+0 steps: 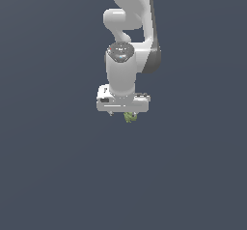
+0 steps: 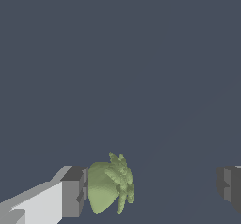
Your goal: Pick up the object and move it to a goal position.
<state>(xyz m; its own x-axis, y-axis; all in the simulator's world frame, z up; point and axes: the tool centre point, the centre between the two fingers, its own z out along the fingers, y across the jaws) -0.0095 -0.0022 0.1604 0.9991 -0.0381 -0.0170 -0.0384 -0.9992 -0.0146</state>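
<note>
The object point(image 2: 110, 186) is a small lumpy yellow-green item. In the wrist view it lies between my fingers, right against one grey pad point(image 2: 74, 191), while the other pad point(image 2: 229, 184) stands far off it. My gripper point(image 2: 151, 188) is open and wide. In the exterior view the white gripper point(image 1: 123, 113) hangs straight down from the arm, and the object point(image 1: 130, 117) peeks out just below it, toward the exterior view's right.
A plain dark grey-blue surface point(image 1: 58, 176) fills both views. The white arm point(image 1: 129, 26) rises above the gripper.
</note>
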